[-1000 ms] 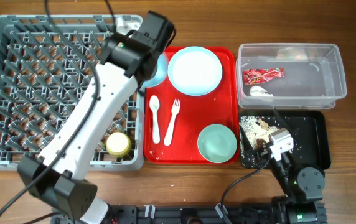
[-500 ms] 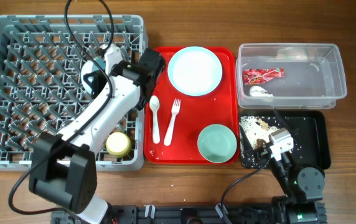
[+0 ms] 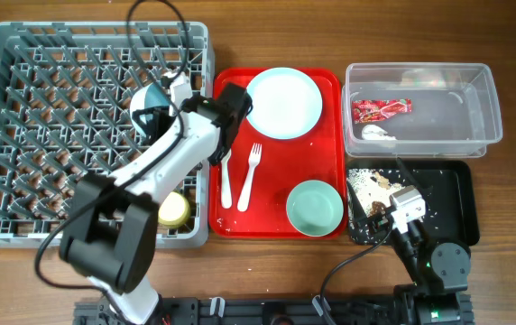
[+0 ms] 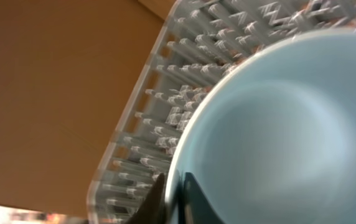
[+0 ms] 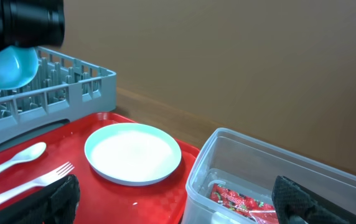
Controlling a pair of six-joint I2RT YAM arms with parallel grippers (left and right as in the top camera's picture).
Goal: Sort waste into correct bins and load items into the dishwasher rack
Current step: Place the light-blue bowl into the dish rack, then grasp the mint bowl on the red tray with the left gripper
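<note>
My left gripper [image 3: 156, 114] is shut on the rim of the pale blue bowl [image 3: 142, 96] and holds it tilted over the grey dishwasher rack [image 3: 23, 135]. In the left wrist view the bowl [image 4: 277, 124] fills the right half of the frame, with my gripper [image 4: 175, 199] pinching its edge. A yellow cup [image 3: 172, 209] sits in the rack. The pale blue plate [image 3: 282, 102], spoon [image 3: 225, 171], fork [image 3: 251, 176] and mint bowl [image 3: 314, 207] lie on the red tray [image 3: 330, 149]. My right gripper [image 5: 181, 205] is open and empty, by the black tray [image 3: 456, 194].
The clear tub [image 3: 488, 99] holds the red wrapper [image 3: 381, 108] and the white paper scrap [image 3: 375, 132]. Food bits [image 3: 371, 185] lie in the black tray. The left arm stretches from the table's front over the rack's right side.
My left gripper has carried the pale blue bowl from the red tray's top-left corner leftward over the rack. The right arm has not moved.
</note>
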